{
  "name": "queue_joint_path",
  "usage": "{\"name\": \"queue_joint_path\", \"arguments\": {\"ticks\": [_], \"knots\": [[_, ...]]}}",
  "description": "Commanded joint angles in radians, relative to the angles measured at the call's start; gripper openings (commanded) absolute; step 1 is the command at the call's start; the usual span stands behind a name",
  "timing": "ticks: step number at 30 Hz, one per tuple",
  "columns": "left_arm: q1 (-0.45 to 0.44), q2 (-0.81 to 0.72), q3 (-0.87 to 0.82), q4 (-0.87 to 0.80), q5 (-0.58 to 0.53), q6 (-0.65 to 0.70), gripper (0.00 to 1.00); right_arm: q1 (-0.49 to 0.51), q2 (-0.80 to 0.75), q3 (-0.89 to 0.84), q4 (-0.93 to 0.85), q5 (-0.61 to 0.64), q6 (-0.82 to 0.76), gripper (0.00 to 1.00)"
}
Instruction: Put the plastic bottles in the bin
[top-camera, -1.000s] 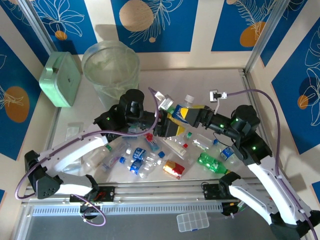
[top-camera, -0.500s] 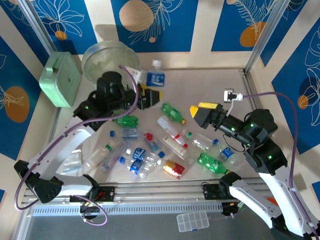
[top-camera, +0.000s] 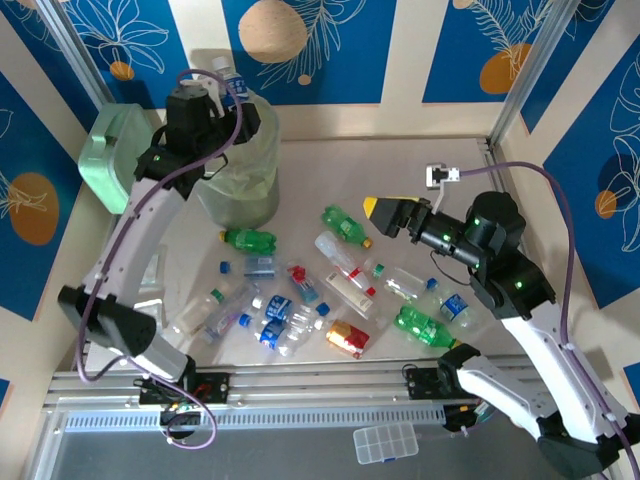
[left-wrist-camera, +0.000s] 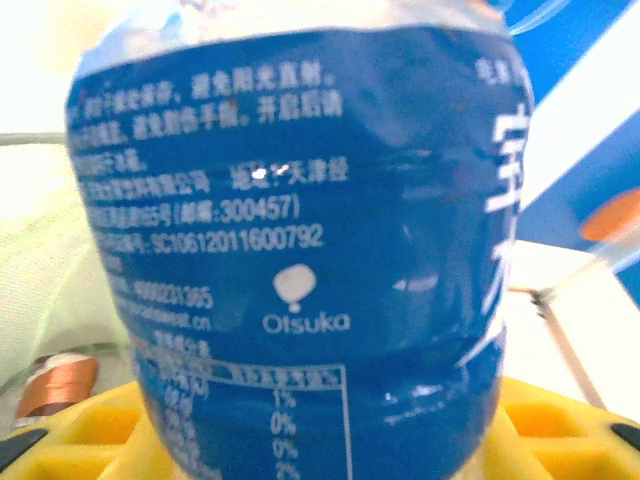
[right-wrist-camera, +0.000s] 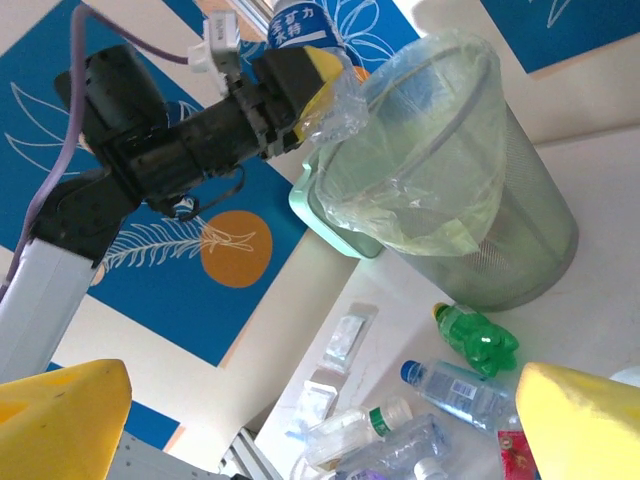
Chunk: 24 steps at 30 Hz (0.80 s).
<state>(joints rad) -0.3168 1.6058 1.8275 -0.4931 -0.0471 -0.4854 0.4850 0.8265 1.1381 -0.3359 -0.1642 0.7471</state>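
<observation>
Left wrist view puts us right at the yellow pads (left-wrist-camera: 80, 440) of the left gripper (left-wrist-camera: 320, 445). They are clamped on a clear plastic bottle with a dark blue label (left-wrist-camera: 300, 250). White print and the word Otsuka cover the label, and the bottle's body reaches out past the fingertips. From the top external view we see this bottle raised over the far rim of the tall round translucent grey-green bin (top-camera: 245, 190), its pale cap pointing toward the far wall. From the right wrist view we see the bin's clear plastic bag liner (right-wrist-camera: 400, 190) folded over the rim. The liner's loose edge lies just beside the left gripper's yellow finger; whether they touch we cannot tell. A mint green square box (top-camera: 112, 160) stands just left of the bin.

Over on the right, the right gripper (top-camera: 380, 208) hangs above the table with its yellow fingers spread wide and nothing between them. The rest of the plastic bottles (top-camera: 290, 315) lie scattered on the pale table (top-camera: 450, 165), between the arm bases and the bin. A green bottle (top-camera: 250, 240) lies near the bin's foot, and a red-labelled bottle (top-camera: 345, 338) lies at the near side of the pile. Clear bottles with blue labels lie among them. A small clear compartment case (top-camera: 385, 443) sits at the near edge.
</observation>
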Motion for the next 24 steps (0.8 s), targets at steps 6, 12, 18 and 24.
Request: {"name": "queue_joint_path", "arguments": {"ticks": [6,12,18,24], "knots": [[0.071,0.283,0.343,-0.352,-0.172,-0.282,0.00,-0.008,0.022,0.075,-0.043,-0.006,-0.016,0.99],[0.090,0.387,0.413,-0.396,-0.087,-0.382,0.00,-0.014,0.054,0.075,-0.043,-0.004,0.005,0.98],[0.126,0.476,0.431,-0.443,0.006,-0.484,0.10,-0.019,0.084,0.078,-0.027,-0.007,0.015,0.98],[0.141,0.573,0.466,-0.427,0.101,-0.482,0.26,-0.024,0.105,0.085,-0.043,-0.009,0.011,0.98]]}}
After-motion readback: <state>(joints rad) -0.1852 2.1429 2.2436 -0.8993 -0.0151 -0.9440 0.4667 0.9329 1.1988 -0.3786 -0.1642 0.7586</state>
